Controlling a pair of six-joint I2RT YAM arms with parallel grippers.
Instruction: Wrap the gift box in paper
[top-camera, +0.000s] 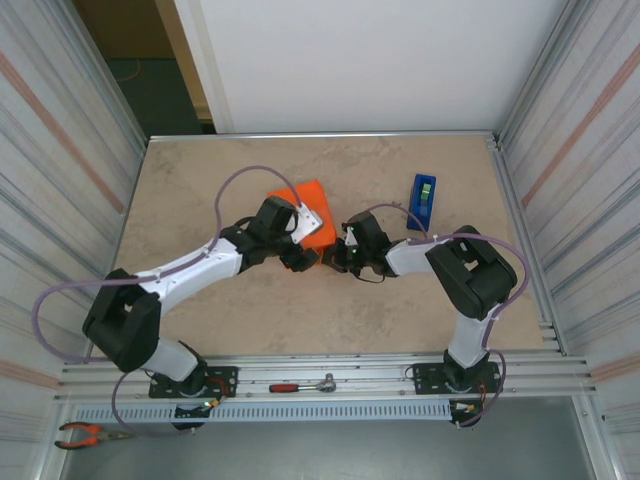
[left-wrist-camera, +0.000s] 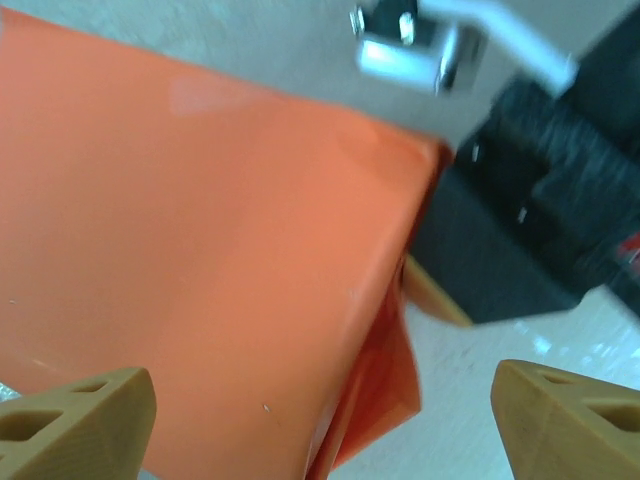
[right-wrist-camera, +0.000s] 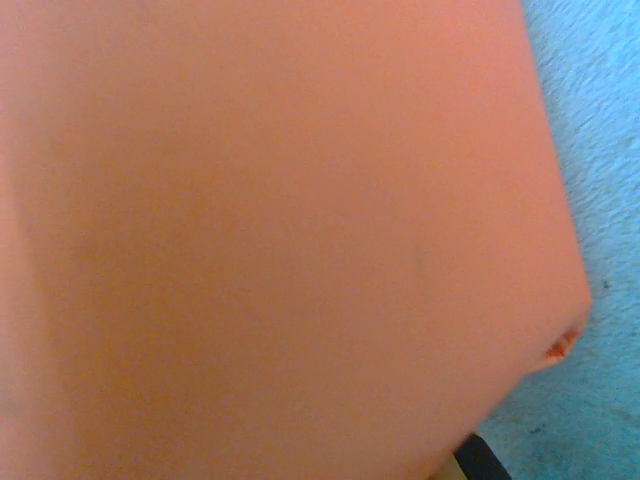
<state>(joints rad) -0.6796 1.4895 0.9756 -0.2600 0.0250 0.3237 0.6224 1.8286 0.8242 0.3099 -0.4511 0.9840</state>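
The gift box (top-camera: 305, 197) sits mid-table, skinned in orange paper (left-wrist-camera: 200, 250). My left gripper (top-camera: 298, 250) hangs over its near side. In the left wrist view my left gripper (left-wrist-camera: 325, 425) is open, its tan fingertips (left-wrist-camera: 80, 420) wide apart and holding nothing. A loose paper flap (left-wrist-camera: 395, 385) sticks out from the box's corner between them. My right gripper (top-camera: 340, 255) is pressed against the box's right side, and its black body (left-wrist-camera: 520, 240) shows beyond the box corner. Orange paper (right-wrist-camera: 280, 230) covers the right wrist view and hides the fingers.
A blue tape dispenser (top-camera: 423, 200) stands at the back right of the table. A red-handled ratchet (top-camera: 305, 385) lies on the front rail and pliers (top-camera: 85, 435) lie at the lower left. Corrugated walls close in both sides.
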